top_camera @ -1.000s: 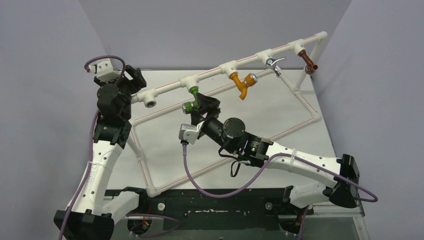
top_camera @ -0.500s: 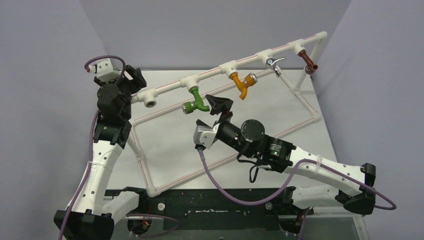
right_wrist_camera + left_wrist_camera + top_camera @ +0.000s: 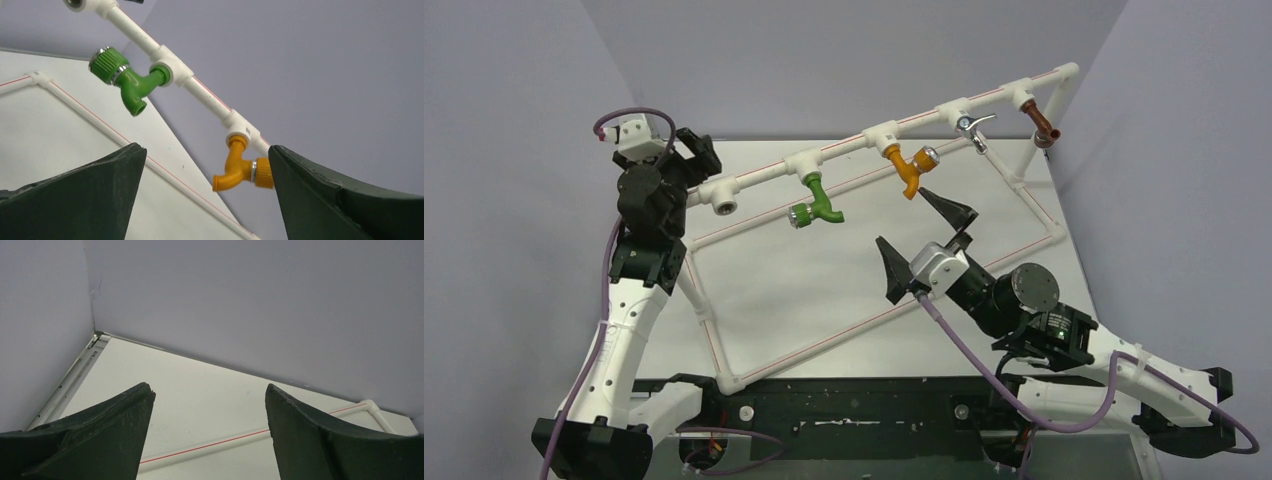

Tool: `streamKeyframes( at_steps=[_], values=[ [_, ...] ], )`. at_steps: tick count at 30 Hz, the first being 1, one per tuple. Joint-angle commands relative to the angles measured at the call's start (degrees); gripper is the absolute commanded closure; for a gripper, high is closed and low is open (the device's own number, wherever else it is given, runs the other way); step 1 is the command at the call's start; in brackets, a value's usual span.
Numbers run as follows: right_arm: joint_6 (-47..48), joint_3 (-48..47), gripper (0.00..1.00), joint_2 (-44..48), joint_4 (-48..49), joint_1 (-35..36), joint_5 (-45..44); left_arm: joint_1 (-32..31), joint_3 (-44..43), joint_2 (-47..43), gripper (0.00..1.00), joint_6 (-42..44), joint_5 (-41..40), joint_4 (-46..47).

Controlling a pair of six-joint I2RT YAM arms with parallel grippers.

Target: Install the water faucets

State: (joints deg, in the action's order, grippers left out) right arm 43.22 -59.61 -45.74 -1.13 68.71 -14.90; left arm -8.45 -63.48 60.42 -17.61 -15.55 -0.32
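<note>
Top view: green faucet (image 3: 816, 203) hangs off a tee (image 3: 807, 163) on the white pipe rail (image 3: 764, 178), knob pointing to about 8 o'clock. Right gripper (image 3: 921, 240) sits at 4 o'clock from it, well apart, jaws spread wide, nothing held. Orange tap (image 3: 907, 170) is at the gripper's 12 o'clock. Left gripper (image 3: 692, 155) is at the faucet's 10 o'clock, by the rail's left end; can't tell its jaw gap or any contact from here.

Left wrist: left gripper (image 3: 207, 390) gapes wide and empty. Only table (image 3: 190, 390) and a red-striped frame pipe (image 3: 225, 441) show between the fingers.

Right wrist: right gripper (image 3: 206, 150) wide open, empty. Green faucet (image 3: 127, 80) at 11 o'clock, seated in its tee, spout down. Orange tap (image 3: 240, 167) is at 5 o'clock from it, farther along the same rail (image 3: 200, 90).
</note>
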Motion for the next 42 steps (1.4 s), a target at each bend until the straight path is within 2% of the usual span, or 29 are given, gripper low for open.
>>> streamKeyframes(
  at_steps=[1, 6, 11, 20, 25, 31, 34, 37, 42],
  values=[
    [-4.59, 3.11, 0.0, 4.85, -2.36, 0.23, -6.76, -0.34, -0.2, 2.43, 0.2, -1.02, 6.99, -10.31],
    [-8.2, 7.14, 0.0, 11.48, -3.45, 0.29, -12.02, -0.33, -2.31, 0.04, 0.18, -2.89, 8.6, -4.6],
    [-11.44, 12.14, 0.0, 17.5, -3.85, 0.29, -15.71, -0.34, -9.38, -0.06, 0.18, -2.22, 10.57, -2.97],
    [-16.62, 20.4, 0.0, 22.05, -1.53, 0.29, -27.79, -0.32, -16.32, -2.52, 0.18, -3.56, 15.46, -1.78],
    [-19.96, 23.53, 0.0, 22.11, 0.68, 0.26, -34.8, -0.33, -17.0, -3.63, 0.18, -6.11, 25.29, -2.78],
    [-22.5, 27.77, 0.0, 19.22, 8.01, -0.49, -38.18, -0.3, -13.09, -7.11, 0.18, -9.62, 34.34, -1.0],
    [-23.22, 29.57, 0.0, 16.79, 10.73, -2.86, -36.87, -0.34, -10.89, -8.91, 0.17, -10.33, 37.02, -0.83],
    [-26.17, 29.87, 0.0, 12.61, 11.63, -8.53, -31.31, -0.29, -9.51, -10.64, 0.17, -10.72, 39.06, -0.83],
    [-35.37, 30.52, 0.0, 4.84, 13.89, -26.13, -15.85, -0.67, -7.45, -13.04, 0.17, -10.88, 40.94, -0.47]
  ],
)
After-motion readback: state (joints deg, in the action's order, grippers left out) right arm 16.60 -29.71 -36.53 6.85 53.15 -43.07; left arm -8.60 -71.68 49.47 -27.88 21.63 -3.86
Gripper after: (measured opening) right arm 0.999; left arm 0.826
